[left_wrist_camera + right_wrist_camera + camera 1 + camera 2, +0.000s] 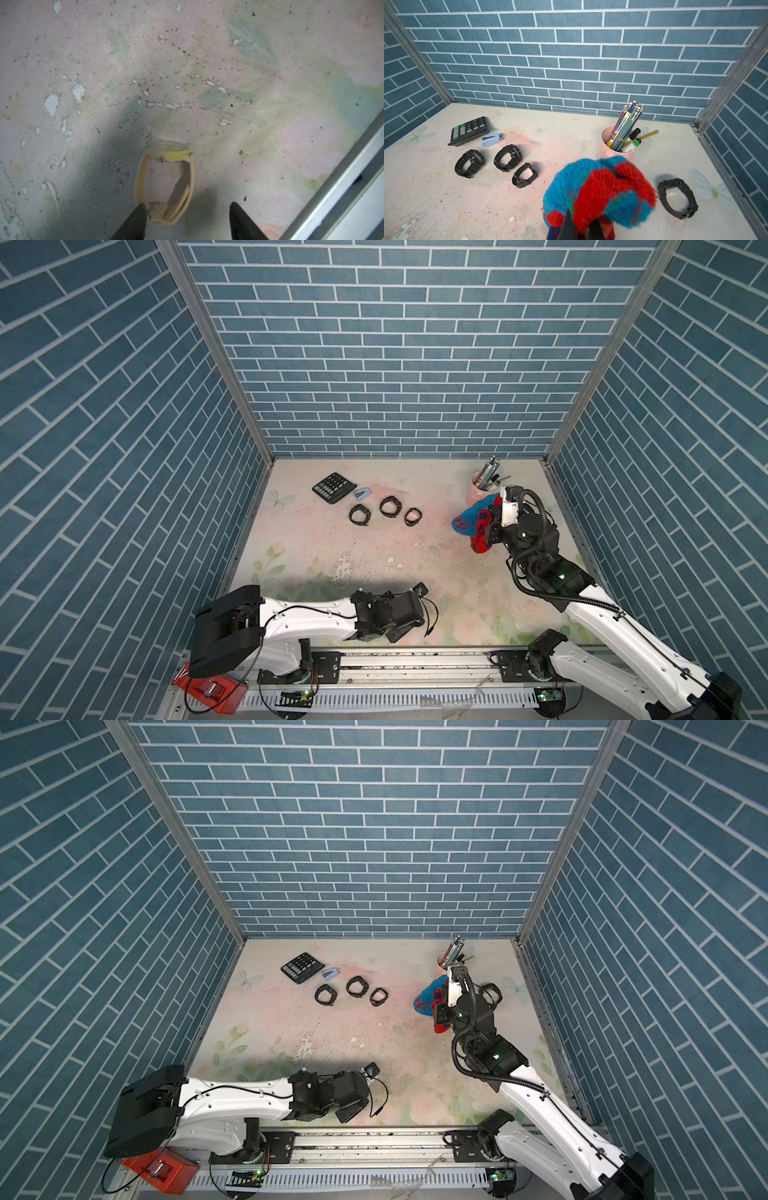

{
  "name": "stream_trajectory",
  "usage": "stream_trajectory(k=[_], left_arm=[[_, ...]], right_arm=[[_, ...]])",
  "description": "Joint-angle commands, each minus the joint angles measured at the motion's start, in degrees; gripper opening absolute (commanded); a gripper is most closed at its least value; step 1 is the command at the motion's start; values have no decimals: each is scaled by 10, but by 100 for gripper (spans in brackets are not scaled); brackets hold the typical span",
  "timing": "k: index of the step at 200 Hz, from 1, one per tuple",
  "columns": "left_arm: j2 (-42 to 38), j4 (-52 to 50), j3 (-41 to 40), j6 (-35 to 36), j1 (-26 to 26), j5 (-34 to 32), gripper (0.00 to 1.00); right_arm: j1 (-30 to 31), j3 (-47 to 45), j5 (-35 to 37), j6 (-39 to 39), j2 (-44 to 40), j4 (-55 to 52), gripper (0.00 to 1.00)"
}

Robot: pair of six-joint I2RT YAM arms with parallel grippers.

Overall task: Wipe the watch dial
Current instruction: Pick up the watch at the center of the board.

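Bench scene inside a blue brick-patterned booth: at the left, the left gripper (pixel 188 203) is hanging low over the front of the worn floral table (pixel 415 564). Its fingers are standing apart and straddling the buckle end of a cream watch (pixel 170 154). The watch is lying on its side on the tabletop near the front rail (pixel 332 187). Its strap is touching one black fingertip (pixel 141 209) and sitting clear of the other, and its dial is facing away from the gripper. In both top views the arm is hiding the watch.

Farther back, a black calculator (pixel 335 487) and a pale blue stapler (pixel 362 493) are sitting side by side. A black watch (pixel 474 154), a second black watch (pixel 510 148) and a smaller black watch (pixel 520 182) are lying in a loose row just in front of them.

To the right, the right gripper (pixel 581 218) is pinching a shaggy blue-and-red cloth (pixel 600 187), which is hanging bunched from its closed tips. A pink cup (pixel 604 143) of pencils and markers is standing just behind the cloth. A fourth black watch (pixel 671 184) is lying beside the arm, towards the right wall.
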Motion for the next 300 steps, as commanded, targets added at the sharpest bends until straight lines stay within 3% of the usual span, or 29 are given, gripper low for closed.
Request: stream_trajectory(k=[1, 37, 67, 102, 141, 192, 255, 300], left_arm=[[21, 12, 23, 5, 5, -2, 65], [72, 20, 29, -6, 25, 21, 58], [96, 28, 29, -10, 38, 54, 46], [94, 16, 45, -8, 45, 47, 36], [89, 43, 33, -11, 78, 88, 27], [95, 71, 13, -2, 98, 135, 7], [25, 115, -2, 27, 98, 146, 3], [-79, 194, -19, 135, 99, 176, 0]], right_arm=[[-2, -2, -1, 8, -15, 15, 0], [-3, -6, -3, 9, -19, 14, 0], [-3, -3, -8, 7, -22, 5, 0], [-3, -3, -12, 11, -26, 3, 0], [-3, -4, -16, 16, -25, 6, 0], [-4, -7, -18, 16, -31, 2, 0], [-3, -16, -13, 10, -32, -7, 0], [-4, -24, -14, 11, -26, -8, 0]])
